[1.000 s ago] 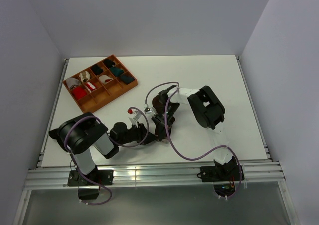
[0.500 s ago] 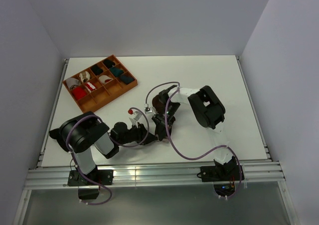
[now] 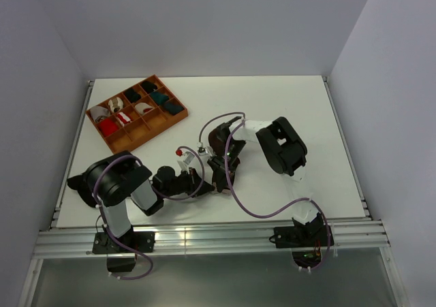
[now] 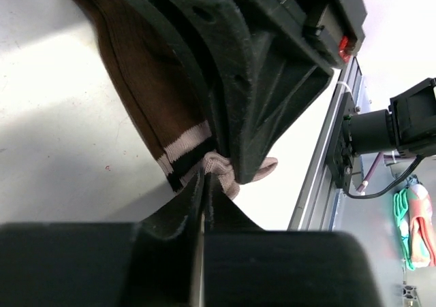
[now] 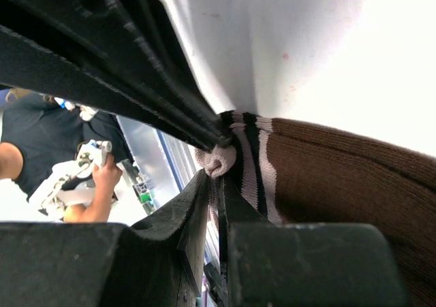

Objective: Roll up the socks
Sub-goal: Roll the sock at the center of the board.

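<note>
The socks [image 4: 146,96] are dark brown ribbed fabric with a pale pinkish striped cuff [image 4: 182,150], lying on the white table. In the left wrist view my left gripper [image 4: 203,179] is shut on the bunched cuff end. The right gripper's black fingers [image 4: 259,82] press down on the same end from above. In the right wrist view my right gripper [image 5: 219,184] is shut on the cuff, with the brown socks [image 5: 340,178] stretching off to the right. From above, both grippers [image 3: 208,183] [image 3: 222,176] meet near the table's middle front, and the arms hide most of the socks [image 3: 214,139].
An orange-brown compartment tray [image 3: 151,133] holding red, white, teal and dark sock bundles sits at the back left. A metal rail [image 3: 204,233] runs along the table's near edge. Purple cables [image 3: 259,214] loop over the table by the right arm.
My left gripper's fingers have closed onto the cuff end. Both arms have stayed almost where they were.
</note>
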